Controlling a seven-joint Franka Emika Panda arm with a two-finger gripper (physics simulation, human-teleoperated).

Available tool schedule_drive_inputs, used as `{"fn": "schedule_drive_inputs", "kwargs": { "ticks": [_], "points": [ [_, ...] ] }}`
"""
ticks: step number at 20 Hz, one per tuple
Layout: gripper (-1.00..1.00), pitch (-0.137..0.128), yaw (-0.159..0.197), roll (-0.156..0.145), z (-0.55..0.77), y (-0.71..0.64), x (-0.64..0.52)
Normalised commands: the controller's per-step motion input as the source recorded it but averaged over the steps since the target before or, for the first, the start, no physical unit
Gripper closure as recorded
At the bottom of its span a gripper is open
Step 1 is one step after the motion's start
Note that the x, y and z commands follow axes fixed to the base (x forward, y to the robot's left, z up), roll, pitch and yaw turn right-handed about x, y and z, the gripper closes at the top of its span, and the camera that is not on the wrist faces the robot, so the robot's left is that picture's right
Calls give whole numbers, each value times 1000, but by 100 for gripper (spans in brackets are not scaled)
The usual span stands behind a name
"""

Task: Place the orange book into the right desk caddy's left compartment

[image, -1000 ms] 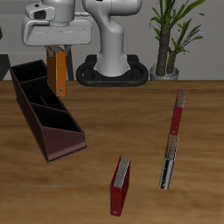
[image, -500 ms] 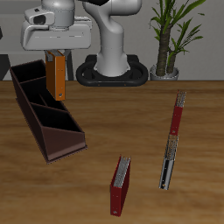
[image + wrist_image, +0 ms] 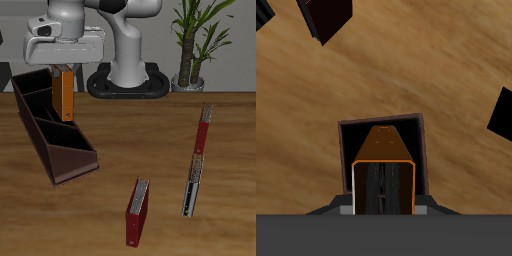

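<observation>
The orange book (image 3: 67,93) hangs upright in my gripper (image 3: 64,72), which is shut on its top end. It hangs over the far end of the right desk caddy (image 3: 50,125), a long dark maroon box with dividers. Its lower end reaches about the level of the caddy's rim, above a rear section. In the wrist view the book (image 3: 383,172) points down into a dark square compartment (image 3: 356,135) directly below. My gripper's fingertips show on either side of the book.
A dark red hardback (image 3: 136,211) lies near the table's front edge. A thin red-spined book (image 3: 204,128) and a slim silver-grey book (image 3: 193,184) lie farther to the side. A potted plant (image 3: 196,45) stands at the back by the robot base (image 3: 130,80).
My gripper with the orange book has moved slightly down and along the caddy, bringing the book's lower end closer to the compartment. Nothing else has moved.
</observation>
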Motion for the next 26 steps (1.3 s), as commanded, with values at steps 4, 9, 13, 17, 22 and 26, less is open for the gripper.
{"fn": "schedule_drive_inputs", "kwargs": {
  "ticks": [4, 9, 13, 17, 22, 26],
  "points": [
    [100, 13, -5, -5, -106, -36, 62],
    [100, 13, -10, 0, -145, -20, 76],
    [100, 20, -13, 3, -120, -8, 80],
    [100, 4, -11, -2, -68, 16, 18],
    [100, 11, -3, -2, -79, -15, 58],
    [100, 24, -18, -4, -176, -32, 16]
  ]
}}
